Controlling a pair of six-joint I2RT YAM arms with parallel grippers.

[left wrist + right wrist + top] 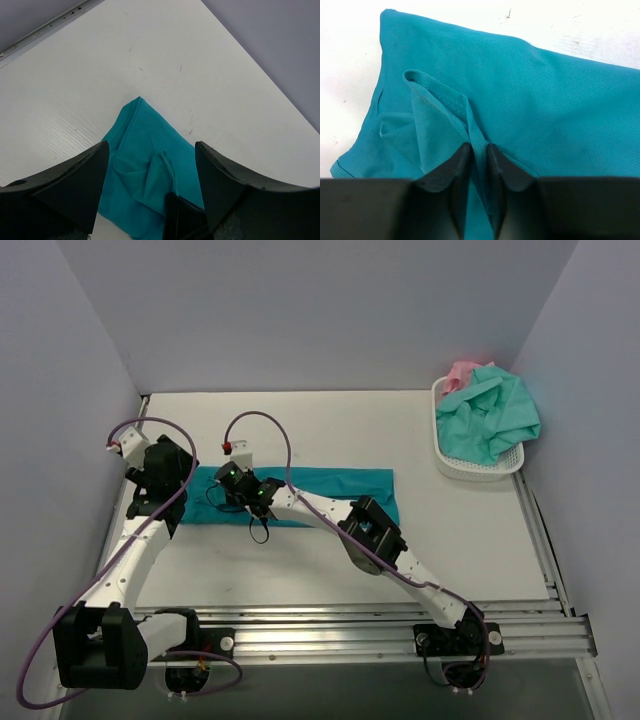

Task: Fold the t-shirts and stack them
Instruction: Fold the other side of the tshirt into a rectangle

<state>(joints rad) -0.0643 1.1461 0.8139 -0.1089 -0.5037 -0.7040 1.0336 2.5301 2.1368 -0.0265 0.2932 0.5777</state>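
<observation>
Mid-fold, I'd say: teal shirt (330,483) lay stripwise across the middle of the bench (300,430), right pincer (479,150) clamped its cloth toward the left edge, left pincer (151,147) hung wide, next probably carrying that end over.

The right arm stretches from its near base leftward and far, the right gripper (479,147) with fingers pinched together on a fold of the teal t-shirt (560,100). The left arm extends along the left side, the left gripper (150,150) with fingers spread wide.
</observation>
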